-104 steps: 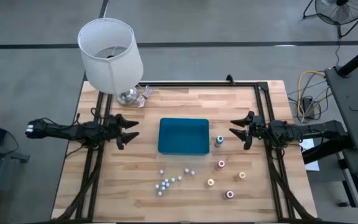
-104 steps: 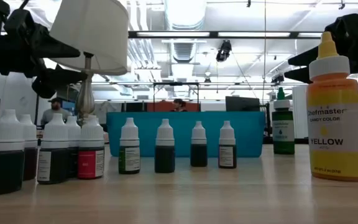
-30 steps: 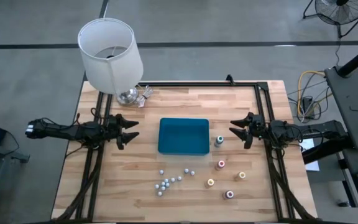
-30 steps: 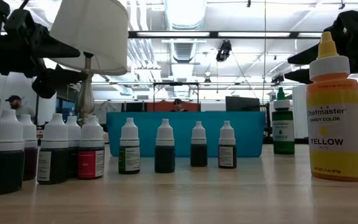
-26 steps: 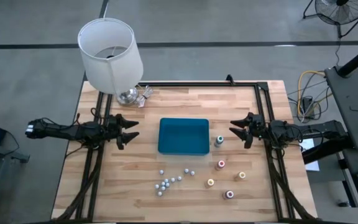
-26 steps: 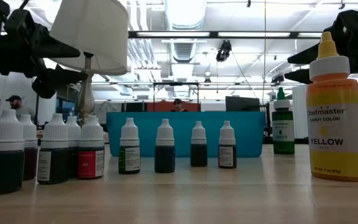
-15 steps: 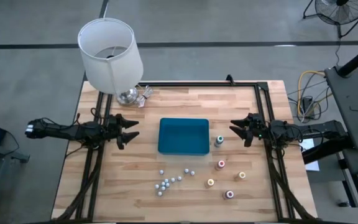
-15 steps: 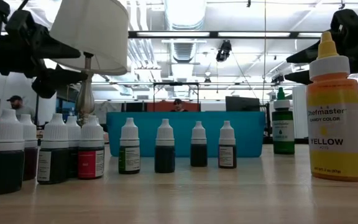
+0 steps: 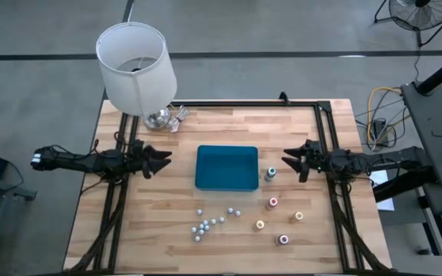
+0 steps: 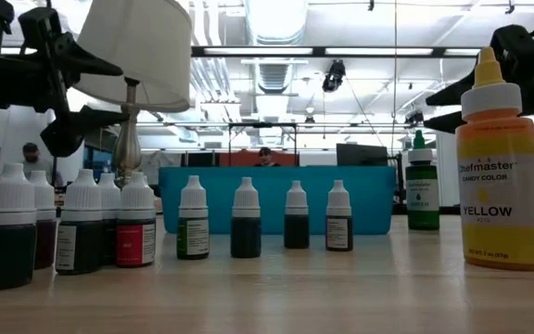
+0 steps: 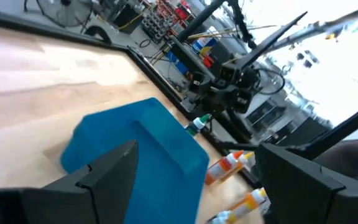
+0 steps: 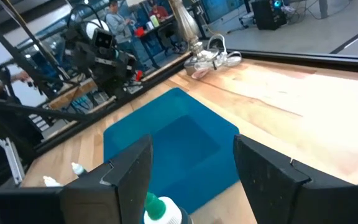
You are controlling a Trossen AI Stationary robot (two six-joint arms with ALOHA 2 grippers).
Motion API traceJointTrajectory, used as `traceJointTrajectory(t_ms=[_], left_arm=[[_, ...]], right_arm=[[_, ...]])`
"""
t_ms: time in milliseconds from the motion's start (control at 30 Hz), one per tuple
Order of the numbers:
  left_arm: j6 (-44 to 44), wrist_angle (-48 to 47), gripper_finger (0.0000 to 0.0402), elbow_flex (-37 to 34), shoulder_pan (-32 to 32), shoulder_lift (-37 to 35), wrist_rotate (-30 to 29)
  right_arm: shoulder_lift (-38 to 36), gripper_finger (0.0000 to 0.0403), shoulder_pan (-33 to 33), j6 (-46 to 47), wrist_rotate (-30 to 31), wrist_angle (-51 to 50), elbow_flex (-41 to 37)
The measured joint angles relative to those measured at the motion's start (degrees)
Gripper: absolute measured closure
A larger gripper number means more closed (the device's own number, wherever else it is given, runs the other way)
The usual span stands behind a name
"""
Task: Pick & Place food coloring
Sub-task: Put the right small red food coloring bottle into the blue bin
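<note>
Food coloring bottles with coloured tops stand upright on the wooden table right of the blue tray (image 9: 226, 168): green (image 9: 270, 174) by the tray's right wall, red (image 9: 273, 202), orange (image 9: 298, 216), yellow (image 9: 260, 225) and pink (image 9: 283, 239). My left gripper (image 9: 164, 158) hovers open left of the tray. My right gripper (image 9: 290, 162) hovers open just right of the green bottle, which shows below its fingers in the right wrist view (image 12: 160, 211). In the low view the yellow bottle (image 10: 501, 167) stands nearest.
A cluster of small white-capped dropper bottles (image 9: 208, 221) stands near the table's near edge, in front of the tray. A lamp with a white shade (image 9: 135, 67) stands at the far left corner. Black frame rails (image 9: 324, 123) run along the table's sides and far edge.
My left gripper has turned a little; it stays open. My right gripper has crept a little toward the green bottle and the tray.
</note>
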Motion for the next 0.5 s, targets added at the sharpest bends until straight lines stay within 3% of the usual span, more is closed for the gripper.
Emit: traceJointTrajectory(t_ms=[133,333,500], left_arm=[[-2.68,0.50,0.0108,0.00,0.01,-0.02,-0.57],[-2.82,0.42,0.0108,0.00,0.00,-0.02,-7.32],[-3.84,0.43,0.0117,0.00,0.00,0.28,-7.59]], right_arm=[[1.98,0.0188,0.00,0.02,-0.02,0.00,-0.01],[4.25,0.0188,0.00,3.04,-0.12,-0.01,0.00],[5.97,0.0189,0.00,4.35,-0.11,0.02,-0.01]])
